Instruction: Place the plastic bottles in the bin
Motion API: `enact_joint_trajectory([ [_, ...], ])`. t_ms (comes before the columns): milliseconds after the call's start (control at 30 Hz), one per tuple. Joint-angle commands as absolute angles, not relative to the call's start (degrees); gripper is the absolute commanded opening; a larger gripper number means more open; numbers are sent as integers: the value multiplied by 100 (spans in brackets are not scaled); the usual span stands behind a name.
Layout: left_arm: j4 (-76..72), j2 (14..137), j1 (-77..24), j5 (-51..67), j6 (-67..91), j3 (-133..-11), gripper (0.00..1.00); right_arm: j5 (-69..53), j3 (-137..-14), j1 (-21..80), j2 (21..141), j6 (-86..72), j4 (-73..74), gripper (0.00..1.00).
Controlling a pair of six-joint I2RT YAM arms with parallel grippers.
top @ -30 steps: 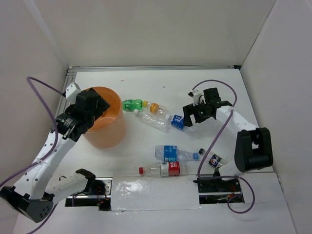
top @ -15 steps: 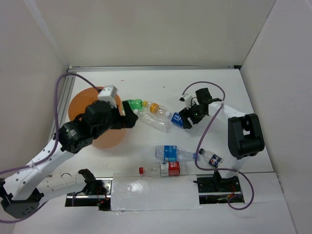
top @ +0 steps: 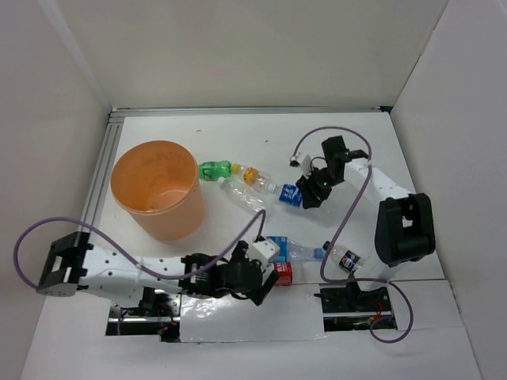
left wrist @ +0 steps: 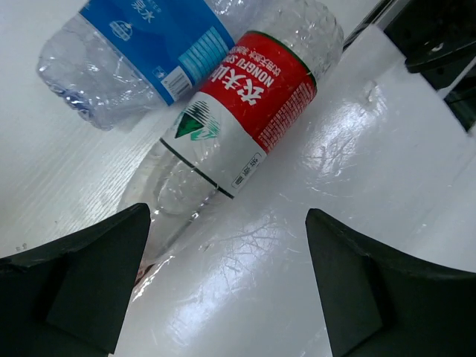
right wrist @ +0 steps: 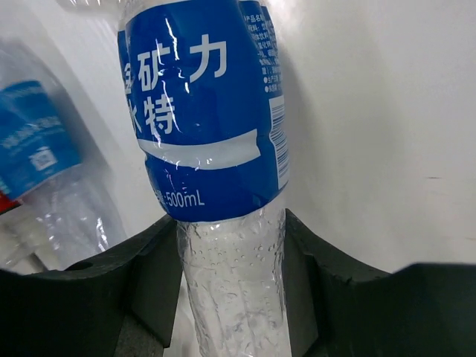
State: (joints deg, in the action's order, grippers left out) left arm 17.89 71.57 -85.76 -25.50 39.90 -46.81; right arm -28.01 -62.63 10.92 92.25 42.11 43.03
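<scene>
The orange bin (top: 157, 190) stands upright at the left. Several plastic bottles lie on the table: a green one (top: 214, 169), an orange-capped one (top: 255, 176) and a clear one (top: 242, 197) beside the bin. My right gripper (top: 310, 192) (right wrist: 230, 275) is shut on the clear body of a dark-blue-labelled bottle (top: 290, 195) (right wrist: 201, 126), with both pads against its sides. My left gripper (top: 255, 279) (left wrist: 227, 286) is open low over the table, just short of the red-labelled bottle (top: 283, 273) (left wrist: 238, 123). A light-blue-labelled bottle (top: 279, 247) (left wrist: 149, 37) lies right behind that one.
A dark-labelled bottle (top: 346, 258) lies near the right arm's base. White walls close in the table on the left, back and right. A glossy white strip (top: 253, 305) covers the near edge between the arm bases.
My left arm swung from over the bin down to the near edge by the red-labelled bottle, and its jaws stayed open. The right gripper closed round the dark-blue-labelled bottle.
</scene>
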Motion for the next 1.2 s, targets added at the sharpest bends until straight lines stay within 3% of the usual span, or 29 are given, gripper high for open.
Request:
enact_joint_trajectory([
  [0,1169,7584,-8807,-3330,4306,-4790,99,-3410,-7547,1020,8508,4649,5246,16],
  [267,879,8077,-9176,-3884,4166,-4790,99,-4191,-10990,1871,8955,4175,5283,16],
  [533,1327,8095,-9413,-4332,4666,-4597,100,-5334,-12074,3391,10245,1759,2140,16],
  [733,1511,7963,-9571,-4526,5018,-4403,100,-5546,-13840,4620,11881,906,2074,16],
  [867,1740,8033,-9624,-4719,5158,-4456,100,-5344,-13843,5052,12479,677,1671,19],
  [933,1828,8086,-9685,-4789,5221,-4518,100,-5283,-13772,5159,12664,536,1600,29],
  [967,1828,8086,-9686,-4842,5221,-4518,100,-5213,-13772,5237,12665,536,1669,42],
  [1067,1828,8139,-9686,-4921,5273,-4570,100,-5063,-13868,5238,12735,588,1862,100],
  [1167,1741,8200,-9686,-5027,5081,-4623,100,-4616,-14080,4923,12491,536,1986,100],
])
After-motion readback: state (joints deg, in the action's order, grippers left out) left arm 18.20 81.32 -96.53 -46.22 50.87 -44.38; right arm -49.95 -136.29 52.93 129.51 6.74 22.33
